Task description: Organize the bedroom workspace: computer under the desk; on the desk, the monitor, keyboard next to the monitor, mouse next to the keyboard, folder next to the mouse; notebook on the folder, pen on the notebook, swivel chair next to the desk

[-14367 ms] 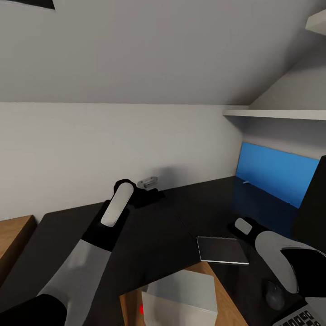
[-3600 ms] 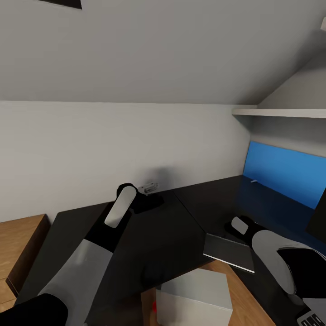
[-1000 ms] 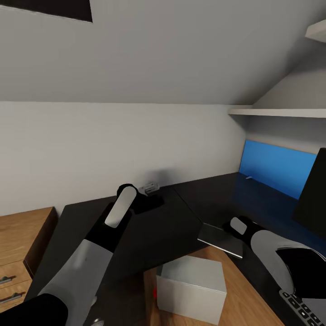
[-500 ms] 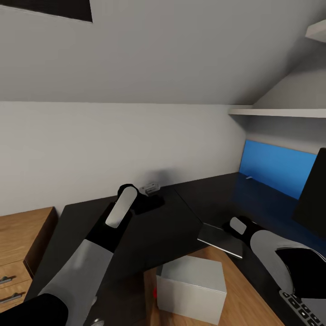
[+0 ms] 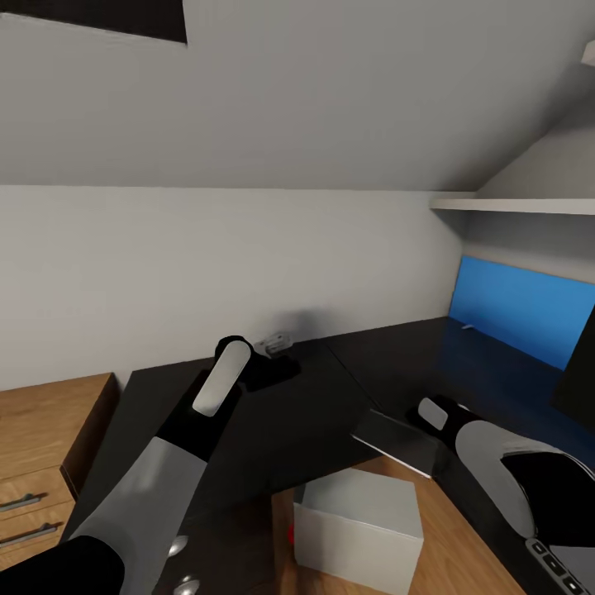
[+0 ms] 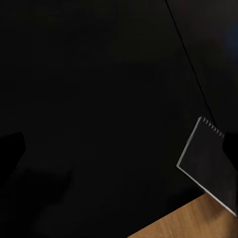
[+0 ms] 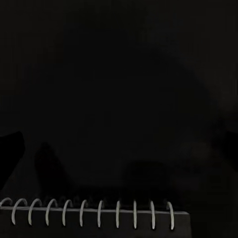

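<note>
A dark spiral notebook (image 5: 395, 440) lies on the black L-shaped desk (image 5: 289, 421), at its inner edge. My right gripper (image 5: 421, 411) hovers just beside it; the right wrist view shows its wire spiral (image 7: 89, 210) below the open gripper (image 7: 119, 144). My left gripper (image 5: 273, 369) hangs over bare desk near the wall, and its fingers (image 6: 10, 151) stand wide apart with nothing between them. The notebook (image 6: 208, 166) appears off to one side in that view. The black monitor (image 5: 583, 372) and a corner of the keyboard (image 5: 552, 564) sit at the far right.
A light grey box (image 5: 359, 521) with a red mark stands on the wooden floor (image 5: 471, 554) in the desk's inner corner. Wooden drawers (image 5: 41, 463) stand at the left. A blue panel (image 5: 521, 318) and a white shelf (image 5: 512, 205) line the right wall.
The whole picture has shifted, so the camera has moved: more of the drawers shows and less of the monitor. Both arms keep their places, but the notebook has slid left on the desk.
</note>
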### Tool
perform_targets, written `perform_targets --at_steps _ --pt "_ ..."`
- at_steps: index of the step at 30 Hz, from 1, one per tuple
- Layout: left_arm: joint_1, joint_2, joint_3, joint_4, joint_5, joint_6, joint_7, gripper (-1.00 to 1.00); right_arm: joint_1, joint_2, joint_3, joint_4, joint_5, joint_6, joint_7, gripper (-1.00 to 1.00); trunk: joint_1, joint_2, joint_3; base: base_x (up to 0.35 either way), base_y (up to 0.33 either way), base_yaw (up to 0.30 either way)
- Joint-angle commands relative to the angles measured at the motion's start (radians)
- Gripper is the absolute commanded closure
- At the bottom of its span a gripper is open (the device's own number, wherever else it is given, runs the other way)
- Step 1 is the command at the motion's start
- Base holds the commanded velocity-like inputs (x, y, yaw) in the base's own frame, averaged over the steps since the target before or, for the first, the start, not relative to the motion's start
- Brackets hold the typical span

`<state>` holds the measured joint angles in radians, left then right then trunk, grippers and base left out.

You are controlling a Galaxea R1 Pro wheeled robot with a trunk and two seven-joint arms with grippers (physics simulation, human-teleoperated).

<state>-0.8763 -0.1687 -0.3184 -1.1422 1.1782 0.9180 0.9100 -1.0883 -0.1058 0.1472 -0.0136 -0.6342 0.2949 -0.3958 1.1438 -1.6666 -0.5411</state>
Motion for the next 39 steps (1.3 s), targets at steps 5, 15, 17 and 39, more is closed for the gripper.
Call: perform_targets --at_steps 5,15,17,39 --pt "-0.001 0.0 -0.001 -0.001 0.009 0.001 0.01 -1.0 0.001 0.0 -0.058 0.003 -0.042 0.007 -0.002 -1.0 0.0 0.0 -0.001 0.0 0.0 0.02" --pt "-0.001 0.0 -0.001 -0.001 0.009 0.001 0.01 -1.0 0.001 0.0 -0.058 0.003 -0.042 0.007 -0.001 -1.0 0.0 0.0 -0.001 0.0 0.0 0.002" --pt "-0.001 0.0 -0.001 -0.001 0.009 0.001 0.01 -1.0 0.001 0.0 -0.058 0.003 -0.042 0.007 -0.001 -1.0 0.0 0.0 -0.001 0.0 0.0 0.0" --pt "-0.001 0.0 -0.001 0.007 0.009 0.001 0.01 -1.0 0.001 0.0 -0.058 0.004 -0.042 0.007 -0.001 -1.0 0.0 0.0 -0.001 -0.057 0.0 0.0"
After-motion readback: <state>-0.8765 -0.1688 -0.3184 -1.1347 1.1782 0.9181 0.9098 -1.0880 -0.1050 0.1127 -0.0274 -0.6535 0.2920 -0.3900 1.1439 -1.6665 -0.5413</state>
